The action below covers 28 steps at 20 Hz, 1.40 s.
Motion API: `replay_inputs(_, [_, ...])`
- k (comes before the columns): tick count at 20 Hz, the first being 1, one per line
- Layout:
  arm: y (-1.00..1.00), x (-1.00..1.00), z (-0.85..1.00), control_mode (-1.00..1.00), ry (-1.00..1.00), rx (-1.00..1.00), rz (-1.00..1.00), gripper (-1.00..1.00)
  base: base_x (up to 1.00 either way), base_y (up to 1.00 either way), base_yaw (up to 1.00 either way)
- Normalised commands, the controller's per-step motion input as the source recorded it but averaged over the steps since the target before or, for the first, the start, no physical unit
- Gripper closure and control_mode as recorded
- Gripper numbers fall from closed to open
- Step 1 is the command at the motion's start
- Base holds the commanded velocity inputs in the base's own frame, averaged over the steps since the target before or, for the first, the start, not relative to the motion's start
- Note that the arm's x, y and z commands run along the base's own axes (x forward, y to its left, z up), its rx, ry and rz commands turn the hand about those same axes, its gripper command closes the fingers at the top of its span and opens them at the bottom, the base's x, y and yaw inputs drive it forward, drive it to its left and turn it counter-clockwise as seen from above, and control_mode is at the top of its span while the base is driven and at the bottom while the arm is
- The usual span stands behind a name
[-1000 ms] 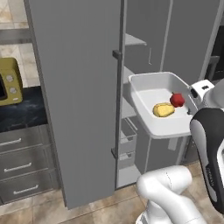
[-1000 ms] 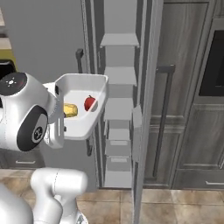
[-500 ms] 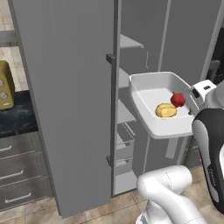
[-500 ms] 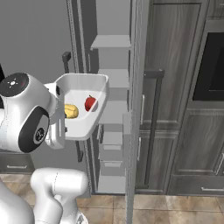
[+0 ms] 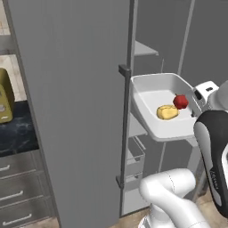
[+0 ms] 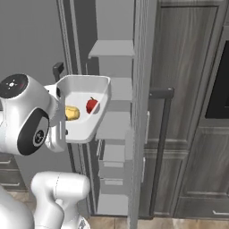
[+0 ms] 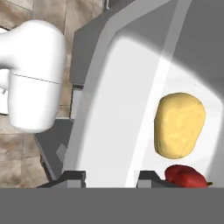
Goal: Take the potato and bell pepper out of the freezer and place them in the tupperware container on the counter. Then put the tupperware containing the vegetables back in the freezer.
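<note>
Tupperware container (image 5: 151, 109): white, shallow, round-cornered, carried aloft before the open freezer (image 6: 114, 134). Contents: 1 yellow potato (image 5: 167, 112), 1 red bell pepper (image 5: 181, 101), lying just beside each other. Hand view showed the gripper (image 7: 110, 177) pinching the container's near rim. Left base view alone showed the counter (image 5: 15, 133), far left. Arm raised, elbow bent.

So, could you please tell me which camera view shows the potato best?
The hand view: the potato looms large and unobstructed in the tupperware container. The left base view shows it small beside the bell pepper; in the right base view the arm partly hides it.
</note>
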Motion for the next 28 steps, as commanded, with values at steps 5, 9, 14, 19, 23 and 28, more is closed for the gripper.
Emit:
replay_inputs(5, [0.00, 0.00, 0.00, 1.00, 0.00, 0.00, 0.00, 1.00, 0.58, -0.21, 0.00])
replay_inputs(9, [0.00, 0.00, 0.00, 1.00, 0.00, 0.00, 0.00, 1.00, 0.49, -0.39, 0.01])
replay_inputs(14, [0.00, 0.00, 0.00, 1.00, 0.00, 0.00, 0.00, 1.00, 0.49, -0.36, 0.01])
replay_inputs(19, [0.00, 0.00, 0.00, 1.00, 0.00, 0.00, 0.00, 1.00, 0.33, -0.24, 0.00])
replay_inputs(23, [0.00, 0.00, 0.00, 1.00, 0.00, 0.00, 0.00, 1.00, 0.00, -0.02, 0.00])
replay_inputs(28, [0.00, 0.00, 0.00, 1.00, 0.00, 0.00, 0.00, 1.00, 0.00, 0.00, 0.00])
